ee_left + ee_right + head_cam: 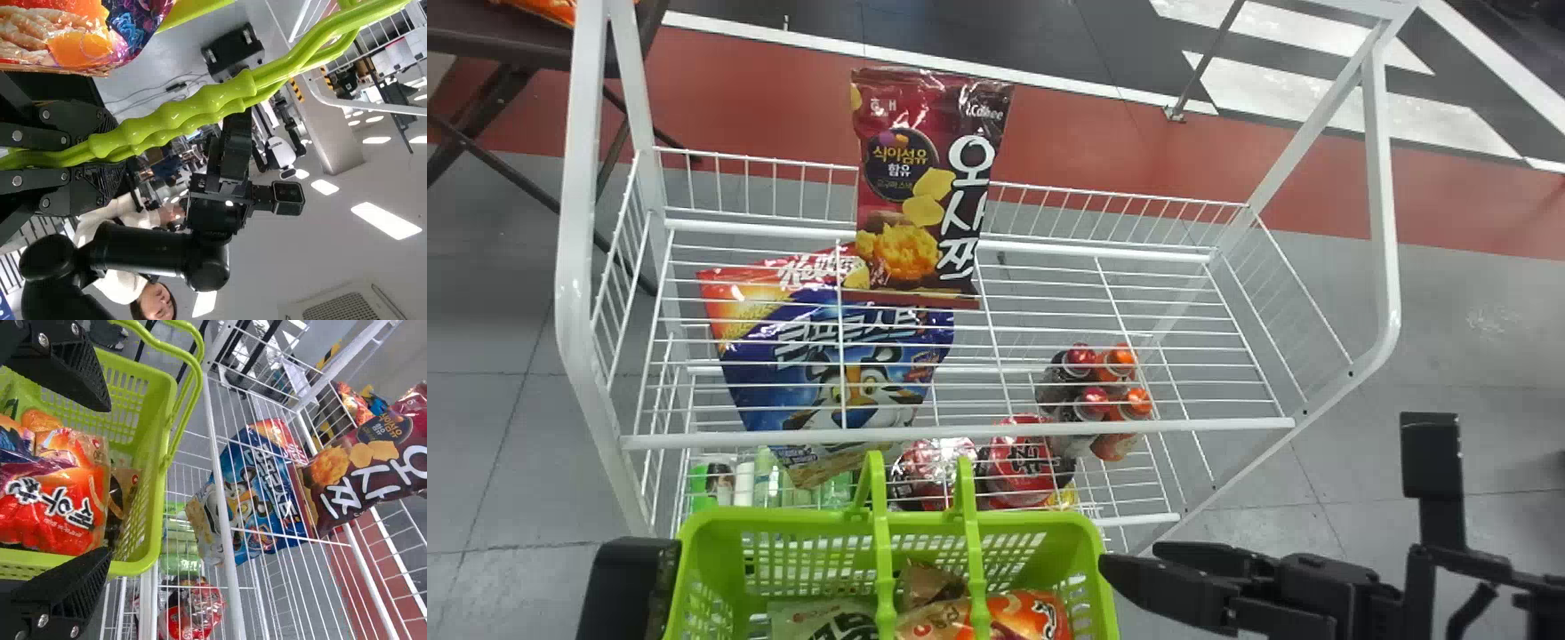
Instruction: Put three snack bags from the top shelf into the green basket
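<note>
Jaws of right gripper (1129, 555) spread, well apart from snack bag (911, 191) on top shelf (1138, 428); left gripper (627, 587) clamps basket handle (167, 119).

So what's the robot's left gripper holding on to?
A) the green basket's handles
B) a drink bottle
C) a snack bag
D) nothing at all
A: the left gripper is closed around the handles of the green basket, which run in between its fingers.
</note>
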You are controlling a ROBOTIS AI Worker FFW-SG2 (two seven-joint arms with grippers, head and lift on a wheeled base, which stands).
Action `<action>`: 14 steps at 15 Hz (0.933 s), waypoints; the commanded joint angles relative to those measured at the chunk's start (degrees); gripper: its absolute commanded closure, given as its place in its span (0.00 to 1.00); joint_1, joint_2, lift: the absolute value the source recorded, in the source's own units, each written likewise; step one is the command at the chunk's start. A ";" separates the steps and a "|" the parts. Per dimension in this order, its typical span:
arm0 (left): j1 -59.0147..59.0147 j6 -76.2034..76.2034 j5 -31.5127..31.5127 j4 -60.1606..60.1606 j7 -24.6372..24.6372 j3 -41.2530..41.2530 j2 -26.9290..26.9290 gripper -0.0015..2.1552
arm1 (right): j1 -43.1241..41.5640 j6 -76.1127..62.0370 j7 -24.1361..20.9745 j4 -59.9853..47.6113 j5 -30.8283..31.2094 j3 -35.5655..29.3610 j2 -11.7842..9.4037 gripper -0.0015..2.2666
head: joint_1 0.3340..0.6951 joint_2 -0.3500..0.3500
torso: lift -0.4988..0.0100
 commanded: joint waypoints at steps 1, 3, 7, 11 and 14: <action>-0.13 -0.66 -0.03 0.52 0.01 -0.12 0.00 0.76 | 1.45 -24.94 0.50 2.32 12.59 8.44 0.46 0.03 | 1.00 0.00 | 0.89; -0.13 -1.18 -0.03 0.87 -0.08 -0.38 0.00 0.76 | 2.95 -53.24 -1.08 6.45 22.87 17.85 -0.06 0.03 | 1.00 0.00 | 0.89; -1.01 -1.18 -0.03 1.84 -0.35 -0.73 0.18 0.76 | 6.64 -71.35 -7.58 8.56 33.77 28.31 0.20 0.03 | 1.00 0.00 | 0.89; -1.45 -1.01 0.24 1.93 -0.26 -1.08 0.70 0.76 | 14.20 -84.88 -12.33 11.38 36.23 32.00 0.90 0.03 | 1.00 0.00 | 0.89; -1.27 -1.01 0.24 1.84 0.09 -1.00 0.97 0.76 | 21.31 -89.98 -12.59 11.11 32.10 29.54 0.82 0.03 | 1.00 0.00 | 0.89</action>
